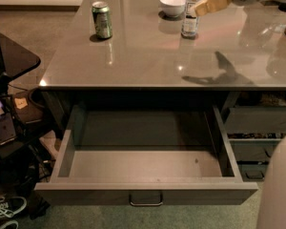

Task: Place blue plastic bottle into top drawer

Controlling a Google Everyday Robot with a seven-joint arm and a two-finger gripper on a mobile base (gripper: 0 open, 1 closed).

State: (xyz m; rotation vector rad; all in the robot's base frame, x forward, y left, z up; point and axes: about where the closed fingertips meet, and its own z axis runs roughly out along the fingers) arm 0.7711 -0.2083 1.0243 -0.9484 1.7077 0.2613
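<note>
The blue plastic bottle [191, 13] stands upright on the far part of the grey tabletop [148, 56], clear with a white cap and label. My gripper [205, 6] reaches in from the upper right, its tan tip right beside the bottle's upper half; whether it touches I cannot tell. The top drawer [145, 189] is pulled wide open below the table's front edge, and its inside is bare. Its curved metal handle [146, 200] sits centred on the front.
A green soda can [101, 19] stands at the table's far left and a white bowl [172, 5] just left of the bottle. Narrower grey drawers [257, 128] lie to the right. A black stand [9, 61] with clutter and shoes fills the left floor.
</note>
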